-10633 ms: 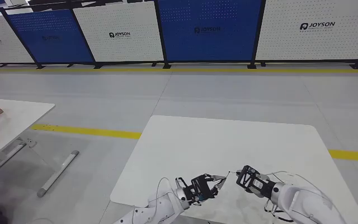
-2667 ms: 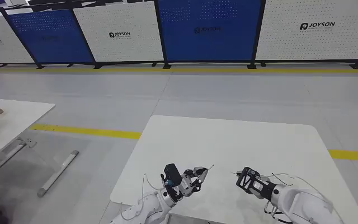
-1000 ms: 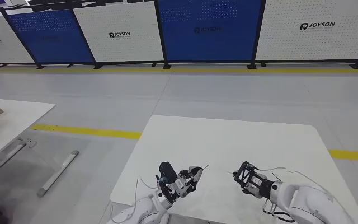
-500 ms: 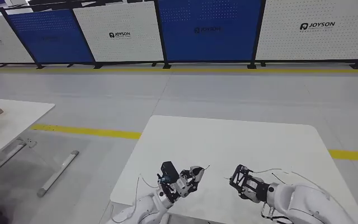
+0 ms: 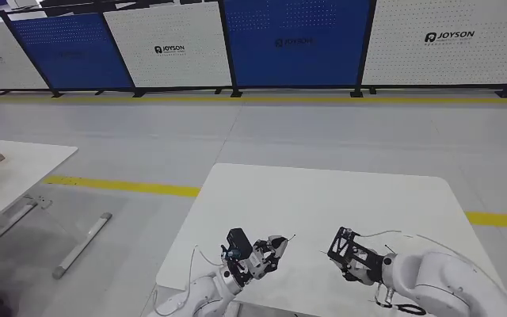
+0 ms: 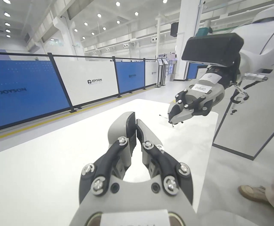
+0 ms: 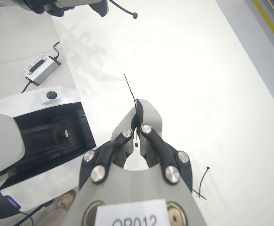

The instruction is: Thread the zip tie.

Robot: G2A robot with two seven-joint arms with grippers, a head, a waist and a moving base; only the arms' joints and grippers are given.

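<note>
Black plastic zip tie (image 7: 130, 87), thin and stiff, is pinched in my right gripper (image 7: 137, 103). The jaws are closed flat on it, and its pointed tail stands out past the fingertips. My left gripper (image 6: 136, 121) is closed just as narrowly on a second black zip tie (image 7: 128, 12), whose small square head juts out toward the right arm. Both are held above the white tabletop (image 7: 192, 64), with tail and head well apart and not lined up.

My worry is the aim. The head's slot is tiny and I cannot tell which way it faces, so the tail could strike its edge, bow and slide past. Pushing on regardless might drag either strap through the pads. Closing in carelessly could also knock the fingertips together. A spare black tie (image 7: 202, 182) lies loose on the tabletop by the right arm.
</note>
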